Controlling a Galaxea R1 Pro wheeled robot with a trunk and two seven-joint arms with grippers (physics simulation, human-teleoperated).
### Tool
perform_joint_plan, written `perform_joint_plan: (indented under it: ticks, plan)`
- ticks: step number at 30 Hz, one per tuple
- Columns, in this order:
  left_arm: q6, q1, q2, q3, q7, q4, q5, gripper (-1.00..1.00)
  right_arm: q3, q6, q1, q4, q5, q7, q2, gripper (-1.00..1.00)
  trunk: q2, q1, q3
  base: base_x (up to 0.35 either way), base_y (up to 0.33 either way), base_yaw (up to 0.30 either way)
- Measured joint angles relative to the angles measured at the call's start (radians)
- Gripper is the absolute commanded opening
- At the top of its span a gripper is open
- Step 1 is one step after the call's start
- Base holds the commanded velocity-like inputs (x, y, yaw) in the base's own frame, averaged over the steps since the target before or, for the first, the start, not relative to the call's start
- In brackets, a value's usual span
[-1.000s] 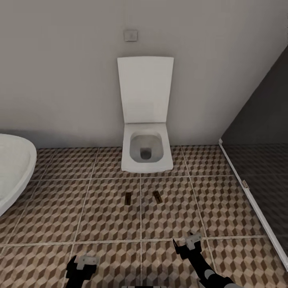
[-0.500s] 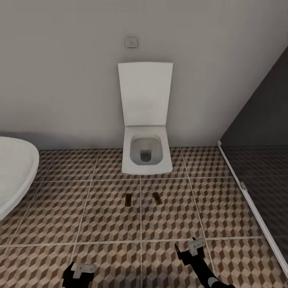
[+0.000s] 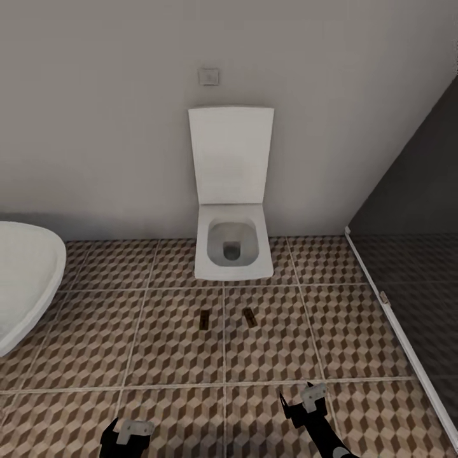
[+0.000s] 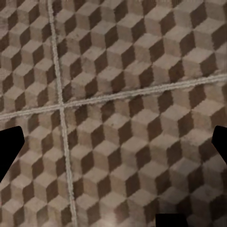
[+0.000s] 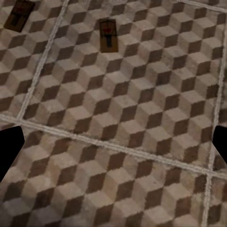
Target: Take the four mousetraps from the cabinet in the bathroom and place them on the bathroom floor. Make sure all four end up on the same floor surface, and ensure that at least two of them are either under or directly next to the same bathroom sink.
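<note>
Mousetraps, two of them, lie flat on the bathroom floor (image 3: 159, 337) in front of the toilet (image 3: 233, 248). Starting from the left pincer (image 3: 127, 434): it hangs low over the cube-patterned tiles at the near edge of the head view, its dark fingers (image 4: 9, 149) spread wide at the two sides of the left wrist view with bare tile between them, holding nothing. The right pincer (image 3: 304, 402) sits a little farther forward, likewise spread wide and empty, its fingers (image 5: 8, 146) framing open floor. Beyond it, one mousetrap (image 3: 250, 317) lies just right of a grout line and the other mousetrap (image 3: 204, 319) just left of it, near each other but apart. Farther out, a white rounded bathtub (image 3: 25, 280) edges in on the left, and a dark glass shower partition (image 3: 413, 280) stands on the right.
</note>
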Motion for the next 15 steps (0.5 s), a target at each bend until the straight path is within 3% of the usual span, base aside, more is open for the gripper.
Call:
perform_joint_plan:
  ticks: [15]
  plan:
    - [0.003,0.002,-0.003,0.0,0.0,0.001,0.0,1.0,-0.001,0.002,0.001,0.0,0.0,-0.002,0.001,1.0,0.105,-0.058,0.047,0.0,0.0,0.0]
